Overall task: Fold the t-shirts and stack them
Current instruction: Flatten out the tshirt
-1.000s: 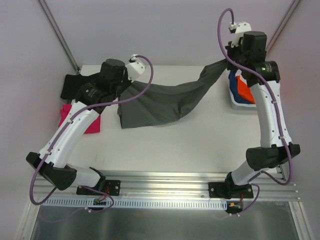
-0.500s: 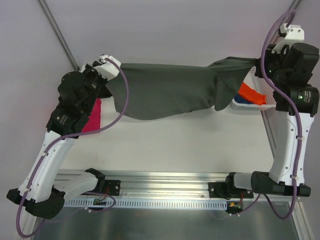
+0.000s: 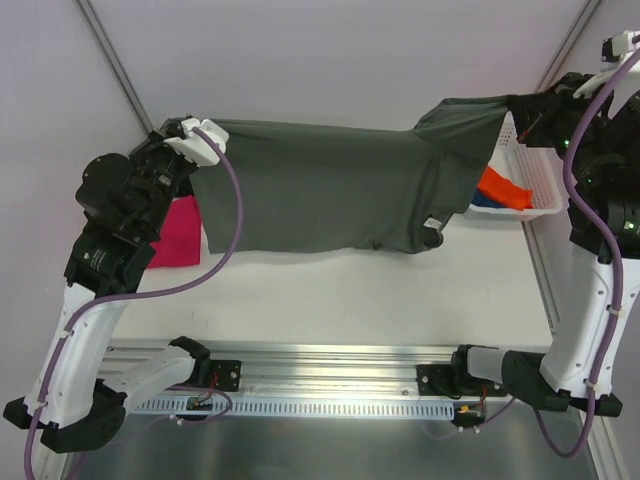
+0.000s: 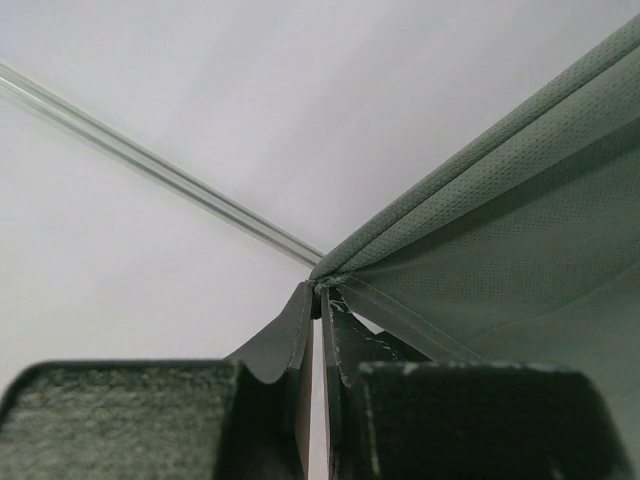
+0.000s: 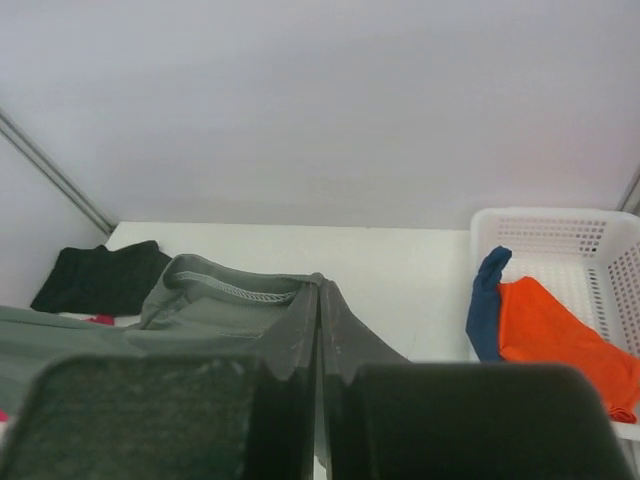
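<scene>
Grey cloth fills the middle of the scene. The dark grey t-shirt (image 3: 330, 190) hangs stretched in the air like a sheet, its right end reaching over the left end of the white basket (image 3: 535, 175). Its lower edge dangles above the table (image 3: 400, 290) just beside the basket.

The right gripper (image 3: 515, 105) is clenched on the shirt's top corner above the basket's left end. In its wrist view the fingers (image 5: 290, 335) are pressed together on a fold, with the stitched collar just past them. The left gripper (image 3: 188, 130) pinches the opposite top corner, well apart from the basket. Its wrist view shows a hem clamped tight at the tips (image 4: 320, 300).

An orange shirt (image 3: 503, 188) lies inside the basket, with a blue shirt (image 3: 485, 203) touching it at the basket's left end. A magenta shirt (image 3: 175, 235) lies on the table far left of the basket, partly hidden by the hanging cloth. A black shirt (image 5: 100, 278) lies folded there too, well apart from the basket.
</scene>
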